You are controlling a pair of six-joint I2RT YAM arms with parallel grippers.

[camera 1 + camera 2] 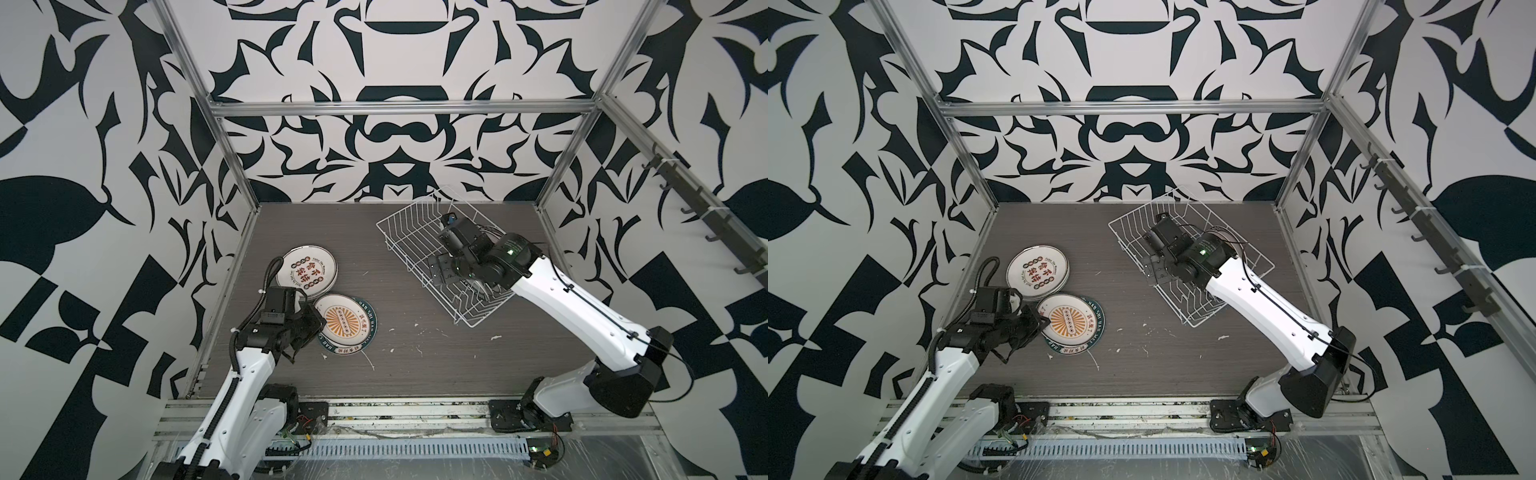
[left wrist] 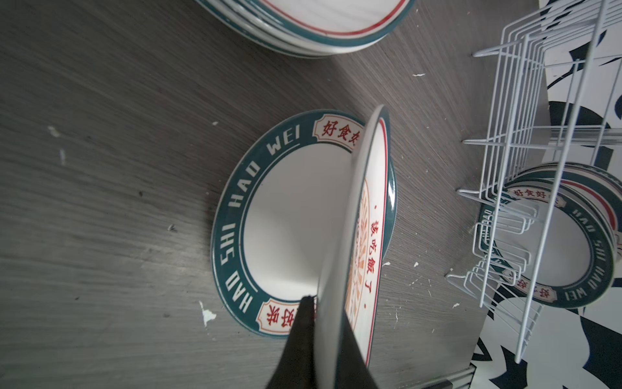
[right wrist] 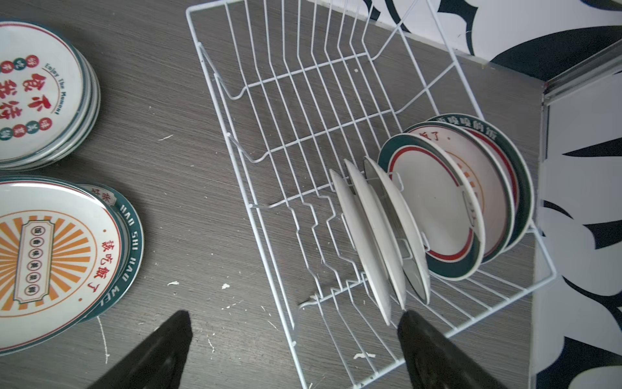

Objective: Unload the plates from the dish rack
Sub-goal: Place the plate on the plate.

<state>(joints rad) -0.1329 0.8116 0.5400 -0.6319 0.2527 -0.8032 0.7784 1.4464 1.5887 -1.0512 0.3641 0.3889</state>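
**A:** Left tool (image 2: pixel 324 313), state?

**B:** Clamped narrow on the rim of the sunburst plate (image 2: pixel 363 235), with one dark finger (image 2: pixel 299 336) on each face of it. The plate hangs over the green-rimmed plate (image 2: pixel 235 202) lettered HAO SHI HAO WEI, which lies flat on the counter (image 1: pixel 415 374). I cannot tell whether the two touch.

**A:** Right tool (image 3: pixel 296 313)?

**B:** Spread wide and holding nothing. It is poised above the dish rack (image 3: pixel 279 82). One finger (image 3: pixel 430 353) is just beside the nearest plate edge; contact is not resolvable.

**A:** Edges and room?

**B:** The rack sits skewed on the counter, with its far corner near the back wall (image 1: pixel 395 166). The plates in the rack (image 3: pixel 437 208) crowd one end, under the right arm in both top views. The remaining run is bare slot wires. A broad strip of bare counter lies between the rack and the unloaded piles, marked only by white flecks (image 1: pixel 494 337). The piles lie near the counter's left edge, close to the left arm.

**A:** How do the plates look?

**B:** In the rack, three stand on edge showing white backs, and three more lean together behind them with dark green rims and red lettering. On the counter, a stack (image 1: pixel 306 268) topped with red-brown characters lies just beyond the sunburst pair. The sunburst plate has orange rays around a central label.
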